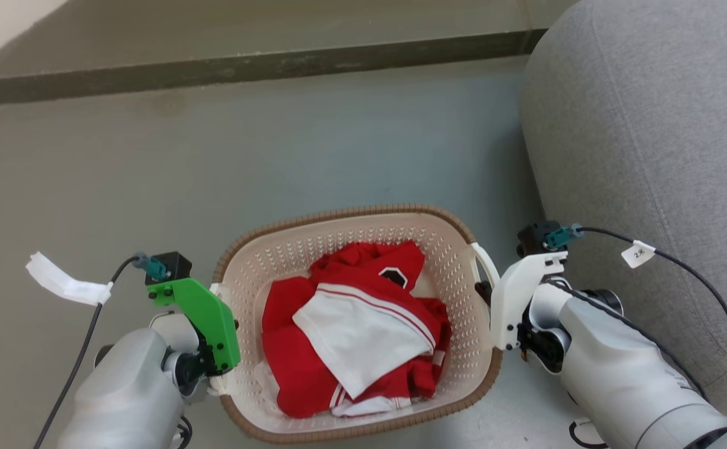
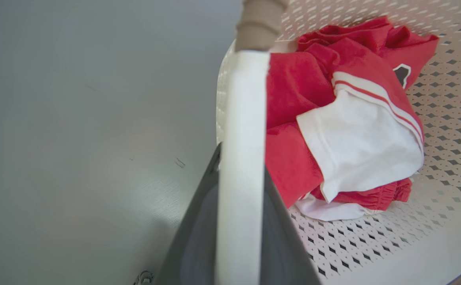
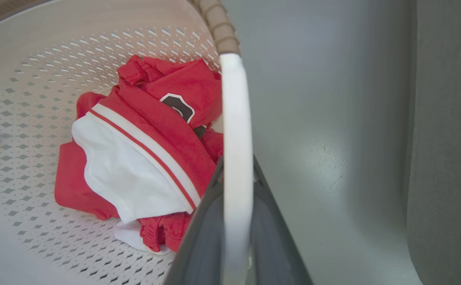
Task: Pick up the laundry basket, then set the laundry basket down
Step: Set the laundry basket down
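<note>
Head view: the cream perforated plastic laundry basket with a brown woven-look rim [image 1: 338, 215] sits between the two arms over the grey floor [image 1: 276, 143], just beside a grey fabric sofa [image 1: 650, 125]. Whether it rests on the floor or hangs above it, I cannot tell. A crumpled red and white garment [image 1: 351, 318] lies inside. The left jaws, under a green mount [image 1: 204, 318], meet the basket's left side, and the right jaws, under a white mount [image 1: 516, 299], meet its right side.

Left wrist view: the left jaws are clenched on the white left handle [image 2: 242, 118], with a dark finger [image 2: 198, 221] on either side.

Right wrist view: the right jaws grasp the white right handle [image 3: 234, 118] in the same way.
</note>
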`<state>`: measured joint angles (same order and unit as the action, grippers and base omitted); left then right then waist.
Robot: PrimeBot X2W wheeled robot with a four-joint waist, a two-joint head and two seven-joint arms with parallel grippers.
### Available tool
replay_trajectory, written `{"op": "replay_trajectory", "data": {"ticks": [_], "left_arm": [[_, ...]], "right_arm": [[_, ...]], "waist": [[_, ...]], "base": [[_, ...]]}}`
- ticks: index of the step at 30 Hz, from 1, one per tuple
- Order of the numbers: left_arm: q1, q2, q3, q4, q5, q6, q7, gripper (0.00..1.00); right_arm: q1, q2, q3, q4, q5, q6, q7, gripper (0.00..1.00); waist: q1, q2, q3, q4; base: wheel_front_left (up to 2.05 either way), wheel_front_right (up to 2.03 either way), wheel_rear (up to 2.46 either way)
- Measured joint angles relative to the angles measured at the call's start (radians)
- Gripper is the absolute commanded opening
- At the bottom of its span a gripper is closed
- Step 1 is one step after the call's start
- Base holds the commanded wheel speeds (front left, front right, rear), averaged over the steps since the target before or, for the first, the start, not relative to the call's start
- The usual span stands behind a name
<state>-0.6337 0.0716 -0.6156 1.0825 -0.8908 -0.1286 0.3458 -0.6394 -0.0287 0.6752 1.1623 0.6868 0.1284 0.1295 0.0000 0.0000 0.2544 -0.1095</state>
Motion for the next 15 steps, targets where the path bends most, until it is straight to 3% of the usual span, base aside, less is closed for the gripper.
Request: {"op": "replay_trajectory", "data": {"ticks": [15], "left_arm": [[-0.090,-0.002,-0.019,-0.008,0.056,0.000,-0.104,0.00]], "right_arm": [[-0.082,-0.012,-0.002,-0.006,-0.020,-0.016,-0.094,0.00]], "waist": [[0.0000,0.0000,0.163,0.024]], "base": [[0.00,0.00,0.00]]}}
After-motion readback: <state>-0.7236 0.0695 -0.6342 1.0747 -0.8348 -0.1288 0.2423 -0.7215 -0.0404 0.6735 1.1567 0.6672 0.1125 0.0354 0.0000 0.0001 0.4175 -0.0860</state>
